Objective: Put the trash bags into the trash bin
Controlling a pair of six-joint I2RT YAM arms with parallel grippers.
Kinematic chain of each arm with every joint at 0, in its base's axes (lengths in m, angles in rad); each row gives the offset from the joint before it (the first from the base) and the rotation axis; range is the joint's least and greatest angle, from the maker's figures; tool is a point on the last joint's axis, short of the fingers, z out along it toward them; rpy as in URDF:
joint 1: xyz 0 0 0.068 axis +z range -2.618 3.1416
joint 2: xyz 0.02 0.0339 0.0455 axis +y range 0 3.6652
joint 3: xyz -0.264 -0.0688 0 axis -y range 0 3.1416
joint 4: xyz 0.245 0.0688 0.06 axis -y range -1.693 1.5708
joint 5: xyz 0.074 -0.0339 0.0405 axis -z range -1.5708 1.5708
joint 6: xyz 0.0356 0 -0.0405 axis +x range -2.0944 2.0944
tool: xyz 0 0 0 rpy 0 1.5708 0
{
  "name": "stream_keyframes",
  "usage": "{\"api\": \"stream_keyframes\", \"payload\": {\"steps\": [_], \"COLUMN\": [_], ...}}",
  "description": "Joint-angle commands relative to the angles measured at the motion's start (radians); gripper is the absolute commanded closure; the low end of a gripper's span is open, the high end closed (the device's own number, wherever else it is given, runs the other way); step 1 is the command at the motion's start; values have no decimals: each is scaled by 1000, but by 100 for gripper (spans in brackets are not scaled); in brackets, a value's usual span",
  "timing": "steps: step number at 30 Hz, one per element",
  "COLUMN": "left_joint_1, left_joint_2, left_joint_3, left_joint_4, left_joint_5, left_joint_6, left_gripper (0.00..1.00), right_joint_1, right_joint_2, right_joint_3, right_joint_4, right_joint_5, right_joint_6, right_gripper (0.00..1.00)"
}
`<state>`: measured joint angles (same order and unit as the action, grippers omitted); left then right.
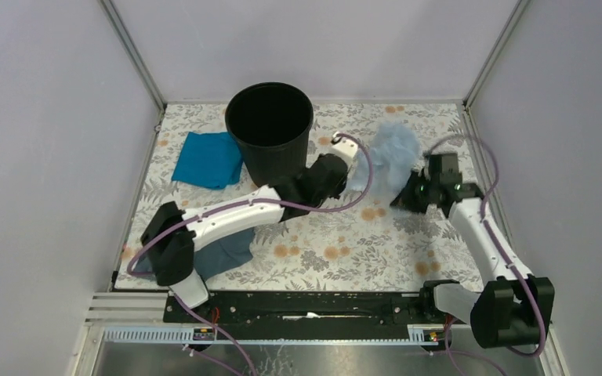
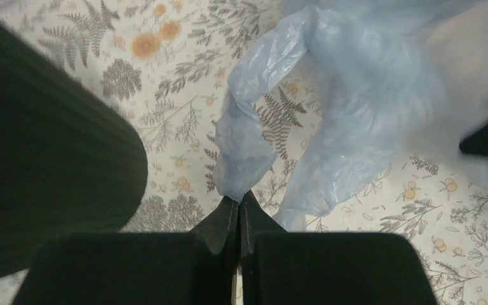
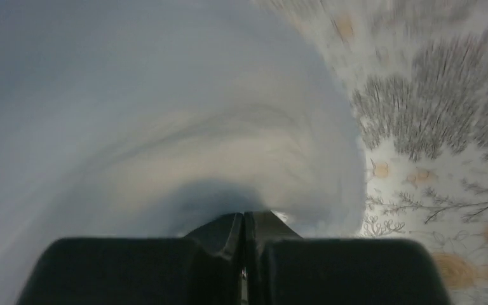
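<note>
- The left arm (image 1: 235,211) reaches from its base diagonally across the floral table (image 1: 337,243). Its wrist ends just right of the trash bin (image 1: 269,129), at the bag's left edge.
- The left jaws are clenched on a twisted corner of the trash bag (image 2: 248,146). In the left wrist view the fingertips meet with the pale blue film pinched between them.
- The right arm (image 1: 482,235) rises from its base along the right side of the table, with its wrist bent inward to the bag's lower right edge.
- The right jaws are pressed together, and the blurred film of the bag comes right down to their tips, so they appear to grip it.
- The thin, translucent, crinkled bag is bunched up between the two wrists over the back right part of the table. It is beside the round black bin and not inside it.
- The bin stands upright at the back of the table, and its dark wall fills the left of the left wrist view.
- A folded teal cloth (image 1: 206,159) lies just left of the bin.
- A grey-blue cloth (image 1: 227,254) lies under the left arm.
</note>
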<state>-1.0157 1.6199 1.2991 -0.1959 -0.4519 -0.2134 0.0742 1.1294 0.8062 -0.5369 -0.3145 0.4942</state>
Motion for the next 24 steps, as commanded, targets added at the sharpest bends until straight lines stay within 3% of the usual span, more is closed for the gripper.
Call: {"api": "stream_keyframes", "payload": {"steps": [1, 3, 4, 6, 8, 10, 12, 14, 16, 19, 24], "left_joint_1": [-15, -62, -102, -175, -190, -176, -116, -70, -63, -63, -73], "left_joint_2": [-4, 12, -9, -98, -207, -267, -260, -242, -242, -223, -99], "left_joint_3": [573, 768, 796, 667, 424, 199, 70, -24, -80, 1, 544], "left_joint_4": [23, 9, 41, 169, 316, 386, 239, 132, 88, 95, 13], "left_joint_5": [36, 66, 66, 51, 35, -125, -190, -169, -139, -96, 26], "left_joint_6": [126, 158, 190, 246, 222, 181, 54, -50, -69, 1, 120], "left_gripper": [100, 100, 100, 100, 100, 100, 100, 100, 100, 100, 100], "right_joint_1": [2, 2, 2, 2, 1, 2, 1, 2, 2, 2, 2], "right_joint_2": [48, 102, 99, 16, -119, -232, -279, -288, -290, -260, -47], "right_joint_3": [826, 1082, 1145, 1115, 879, 578, 299, 46, -87, 49, 798], "right_joint_4": [-99, -183, -191, -144, 7, 92, 96, 128, 151, 94, -101], "right_joint_5": [106, 112, 102, 84, 75, 88, 54, -18, -26, 55, 75], "right_joint_6": [-134, -158, -166, -175, -169, -124, -70, -15, -1, -52, -140], "right_gripper": [100, 100, 100, 100, 100, 100, 100, 100, 100, 100, 100]}}
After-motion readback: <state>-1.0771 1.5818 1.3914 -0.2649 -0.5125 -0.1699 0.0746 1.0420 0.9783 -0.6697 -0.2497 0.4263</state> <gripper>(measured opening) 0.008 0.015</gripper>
